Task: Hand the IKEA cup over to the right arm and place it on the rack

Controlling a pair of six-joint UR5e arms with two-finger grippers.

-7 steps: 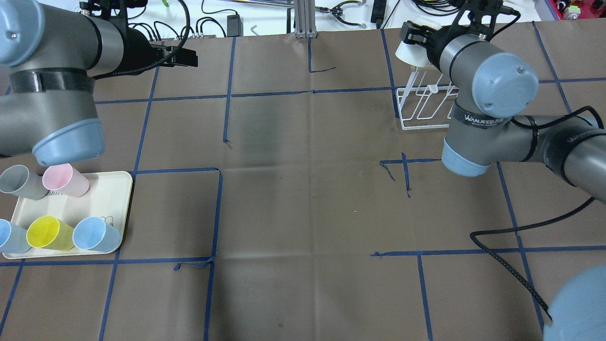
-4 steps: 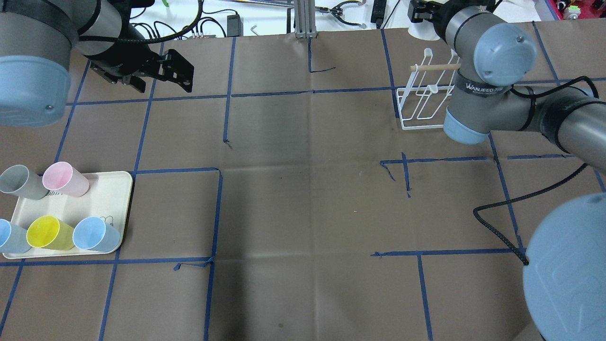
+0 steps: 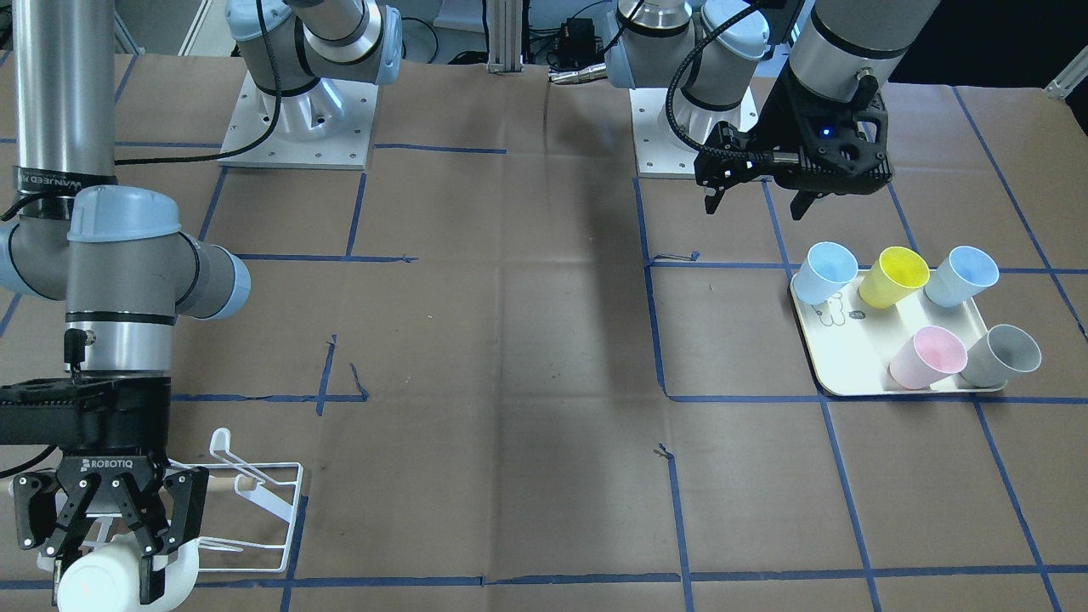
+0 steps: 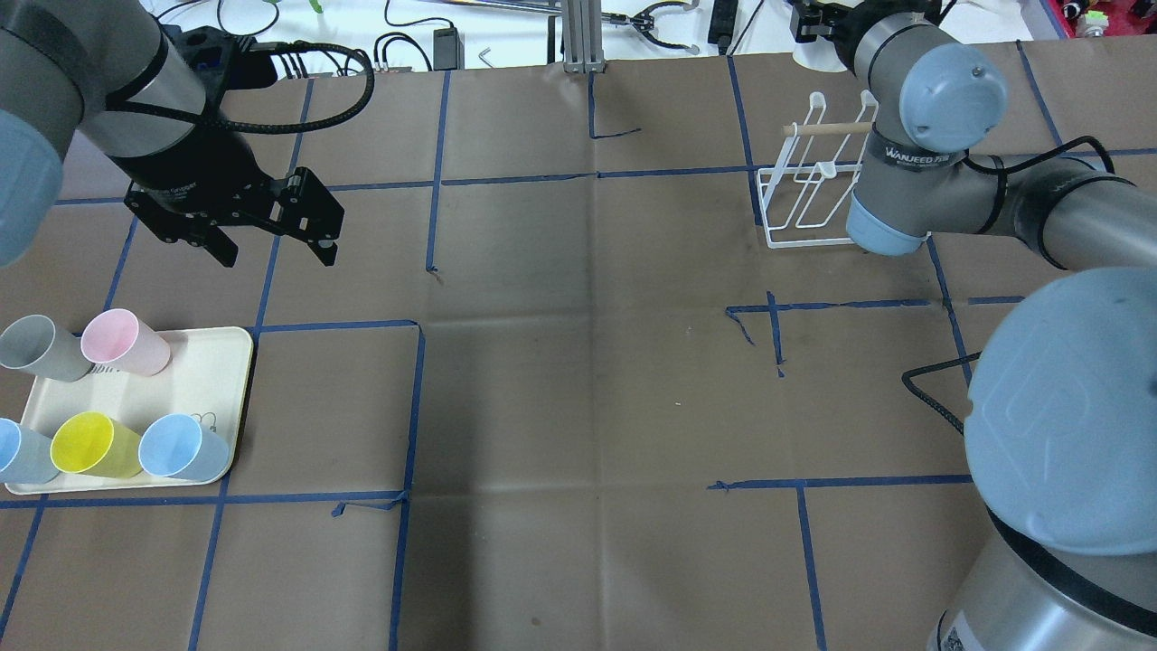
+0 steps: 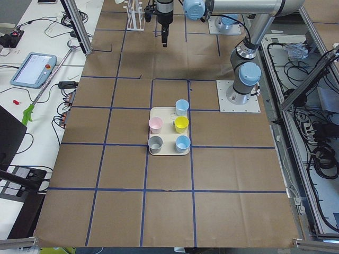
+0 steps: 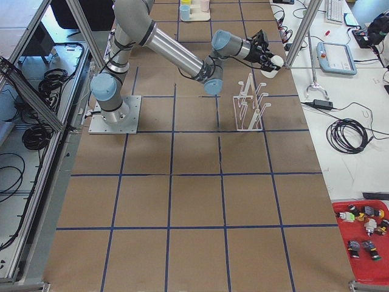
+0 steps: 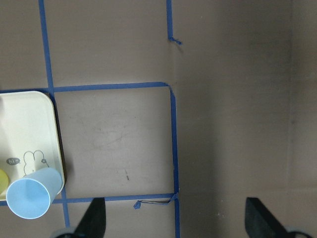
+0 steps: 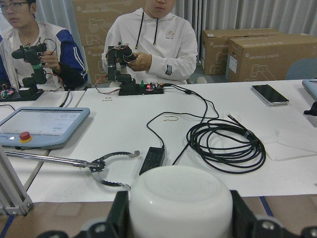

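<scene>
My right gripper (image 3: 106, 561) is shut on a white cup (image 3: 92, 586), which fills the bottom of the right wrist view (image 8: 181, 201). It holds the cup in the air just past the white wire rack (image 4: 804, 194), at the table's far edge (image 6: 276, 62). The rack (image 3: 263, 501) stands with no cup on it, its wooden handle (image 4: 827, 129) on top. My left gripper (image 4: 271, 253) is open and empty. It points down over bare table, beyond the tray; its fingertips (image 7: 96, 218) show at the bottom of the left wrist view.
A cream tray (image 4: 194, 380) at the near left holds grey (image 4: 41, 348), pink (image 4: 122, 342), yellow (image 4: 90, 443) and two blue cups (image 4: 181, 448). Cables and tools lie on the white bench (image 4: 506, 27) beyond the table. Operators sit behind it (image 8: 148, 44).
My left arm has swung across towards the tray, gripper still open. My right gripper has carried the white cup a little further out beyond the rack.
</scene>
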